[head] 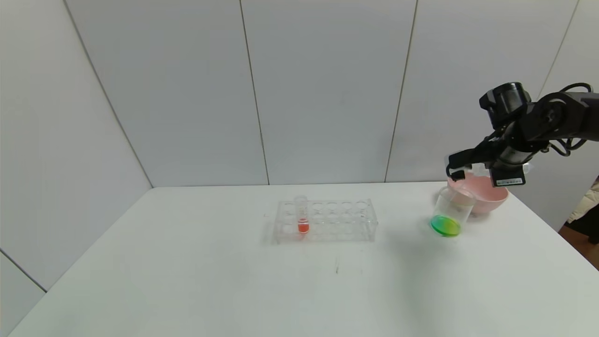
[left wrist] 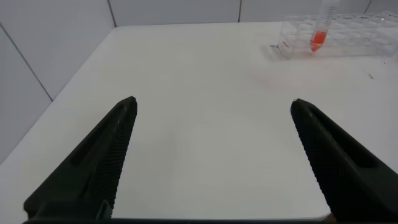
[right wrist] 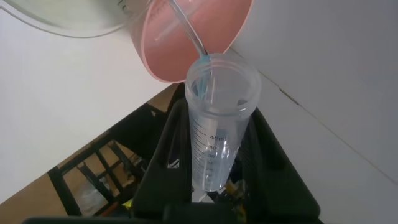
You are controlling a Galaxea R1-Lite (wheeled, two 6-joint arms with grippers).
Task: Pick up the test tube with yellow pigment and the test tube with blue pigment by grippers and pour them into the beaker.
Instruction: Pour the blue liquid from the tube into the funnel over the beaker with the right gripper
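Observation:
My right gripper is shut on the test tube with blue pigment. The tube is clear and graduated, shows only a faint blue trace at its mouth, and points mouth-first over the beaker. The gripper hangs over the bowl, just beyond the beaker, which stands on the table with green liquid in its bottom. The beaker's rim also shows in the right wrist view. The test tube with yellow pigment lies in the pink bowl. My left gripper is open and empty above the table's left part.
A clear many-holed rack stands mid-table and holds one tube of red-orange liquid; both also show in the left wrist view. The bowl sits near the table's far right edge. Wall panels stand behind the table.

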